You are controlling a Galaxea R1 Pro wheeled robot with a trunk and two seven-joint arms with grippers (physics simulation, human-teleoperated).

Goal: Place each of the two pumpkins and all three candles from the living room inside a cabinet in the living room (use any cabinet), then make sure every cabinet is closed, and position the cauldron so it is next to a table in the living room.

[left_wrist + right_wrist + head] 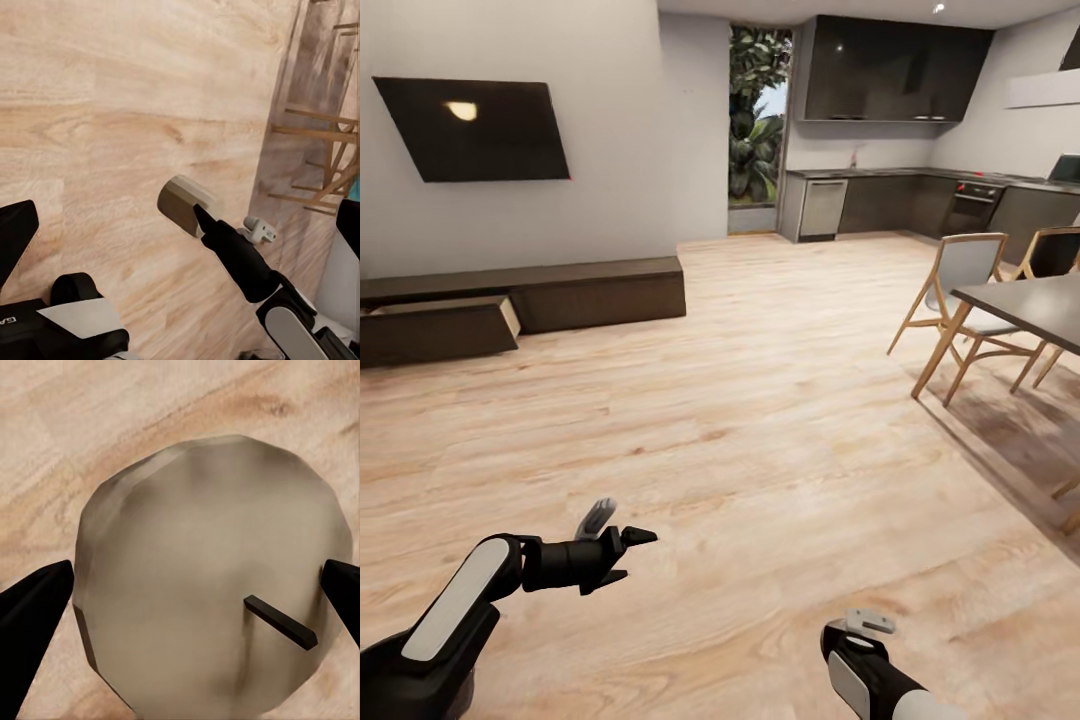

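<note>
My right gripper is shut on a stubby tan candle with a dark wick, held above the wooden floor. From the left wrist view the same candle sits at the tip of the right gripper. In the head view the right gripper is low at the front right. My left gripper hovers open at the front left with nothing between its fingers. The long dark-brown cabinet stands against the far left wall, with one drawer pulled out.
A dark TV hangs above the cabinet. A dining table with wooden chairs stands on the right. The grey kitchen units line the back wall. Wide wooden floor lies between me and the cabinet.
</note>
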